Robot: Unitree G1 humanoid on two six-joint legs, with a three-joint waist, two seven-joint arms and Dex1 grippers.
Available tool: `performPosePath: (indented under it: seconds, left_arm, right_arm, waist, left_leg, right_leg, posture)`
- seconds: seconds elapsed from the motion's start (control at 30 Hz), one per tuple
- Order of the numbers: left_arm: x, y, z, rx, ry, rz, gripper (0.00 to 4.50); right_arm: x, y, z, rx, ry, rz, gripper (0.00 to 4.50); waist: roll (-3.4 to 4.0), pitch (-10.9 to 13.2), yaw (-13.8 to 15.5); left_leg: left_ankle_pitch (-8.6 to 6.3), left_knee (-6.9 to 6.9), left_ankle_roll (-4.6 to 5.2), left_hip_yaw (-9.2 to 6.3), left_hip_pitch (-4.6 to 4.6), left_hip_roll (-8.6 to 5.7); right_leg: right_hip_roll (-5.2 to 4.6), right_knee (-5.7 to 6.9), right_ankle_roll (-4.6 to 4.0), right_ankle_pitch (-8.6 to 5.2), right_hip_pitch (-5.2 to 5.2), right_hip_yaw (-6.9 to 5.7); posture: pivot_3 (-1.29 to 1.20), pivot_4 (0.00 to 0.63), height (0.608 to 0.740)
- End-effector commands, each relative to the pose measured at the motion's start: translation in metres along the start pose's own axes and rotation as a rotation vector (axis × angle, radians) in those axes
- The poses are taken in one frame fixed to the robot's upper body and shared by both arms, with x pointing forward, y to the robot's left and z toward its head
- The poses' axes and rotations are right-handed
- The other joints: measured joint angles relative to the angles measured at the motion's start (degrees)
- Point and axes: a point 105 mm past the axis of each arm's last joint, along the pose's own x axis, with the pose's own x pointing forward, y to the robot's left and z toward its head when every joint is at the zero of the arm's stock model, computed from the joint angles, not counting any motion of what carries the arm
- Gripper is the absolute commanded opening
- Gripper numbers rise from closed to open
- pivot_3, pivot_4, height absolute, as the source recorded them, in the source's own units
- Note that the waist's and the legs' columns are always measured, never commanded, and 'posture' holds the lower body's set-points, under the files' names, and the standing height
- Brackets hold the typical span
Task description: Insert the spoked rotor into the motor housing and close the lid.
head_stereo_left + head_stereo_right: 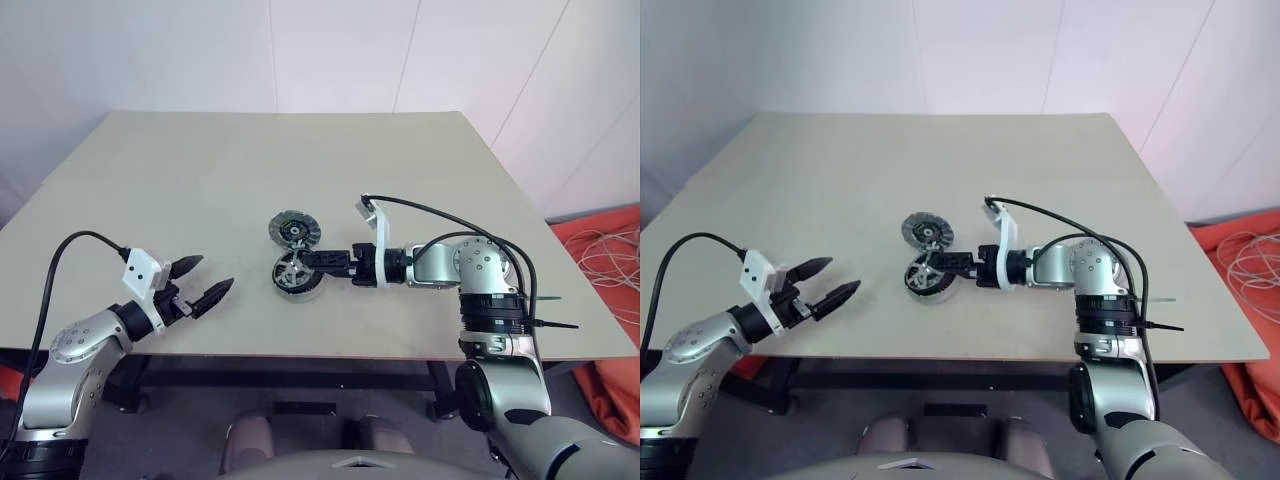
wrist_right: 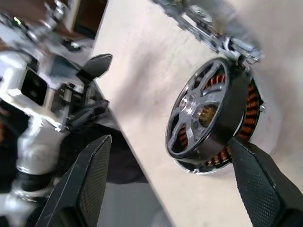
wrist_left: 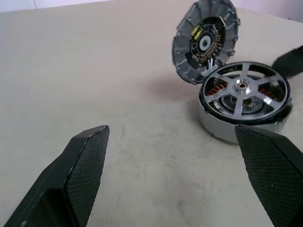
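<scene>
Left hand [image 1: 203, 283] hovers over the near left part of the table [image 1: 200, 180], fingers spread wide apart, nothing between them, pointing toward the parts at the table's middle and well apart from them

Right hand [image 1: 312, 261] reaches in from the right, lying low and roughly level over the table, its black fingers at the parts; fingers apart, not clamped on anything. In the right wrist view one fingertip [image 2: 265, 184] sits just beside the lower edge of the motor housing [image 2: 236, 127]; cannot tell if it touches

Spoked rotor [image 3: 242, 93] already sits inside the motor housing: shiny silver spokes and hub on top, dark rim around, copper-coloured windings showing through the gaps between spokes. Housing stands on the table near its middle, a bit toward the near edge. In the right wrist view the rotor looks slightly tilted in the housing rather than fully flush, cannot tell for sure

Lid [image 3: 204, 40] not closed: stands tipped up on edge just behind the housing, leaning away, its inner face with a black central hub and a ring of small components turned toward the left hand's camera. Its lower edge meets the far rim of the housing, seems joined there by small white pieces. In the head views lid [image 1: 293, 229] lies just beyond the housing [image 1: 296, 272], touching it
</scene>
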Motion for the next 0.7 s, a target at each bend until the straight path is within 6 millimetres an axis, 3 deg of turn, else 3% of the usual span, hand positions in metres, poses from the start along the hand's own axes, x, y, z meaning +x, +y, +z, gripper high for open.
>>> performPosePath:
  seconds: [0.03,0.27,0.6,0.7]
  left_arm:
    - [0.0,0.001,0.011,0.042,-0.035,0.001,4.5]
    - [0.002,0.002,0.012,0.043,-0.034,-0.004,4.5]
    - [0.004,0.001,0.012,0.044,-0.035,-0.01,4.5]
    - [0.004,0.001,0.012,0.043,-0.036,-0.01,4.5]
  right_arm:
    - [-0.006,0.011,0.016,-0.188,-0.051,-0.002,4.45]
    - [-0.009,-0.008,0.01,-0.372,0.009,-0.109,4.45]
    - [-0.006,0.005,0.022,-0.538,-0.087,-0.036,4.45]
    - [-0.003,0.01,0.025,-0.597,-0.115,-0.018,3.8]
  waist:
    - [0.0,0.0,0.01]
    - [-0.02,0.0,-0.15]
    - [-0.02,-0.01,-0.38]
    - [-0.02,-0.01,-0.45]
  left_leg:
    - [0.0,0.01,0.0,0.0,0.0,0.0]
    - [0.0,0.02,0.01,0.0,0.0,0.02]
    - [-0.02,0.05,0.04,0.0,0.0,0.02]
    - [-0.02,0.05,0.04,0.0,-0.01,0.03]
  right_leg:
    - [0.0,0.0,0.0,0.0,0.0,0.0]
    - [0.01,0.0,0.0,0.0,0.08,0.0]
    - [0.02,0.0,-0.01,0.0,0.09,0.0]
    - [0.02,0.01,-0.01,0.0,0.09,0.0]
  posture:
    - [0.0,0.0,0.74]
    - [0.0,0.0,0.74]
    - [0.0,0.0,0.74]
    - [0.0,0.0,0.74]
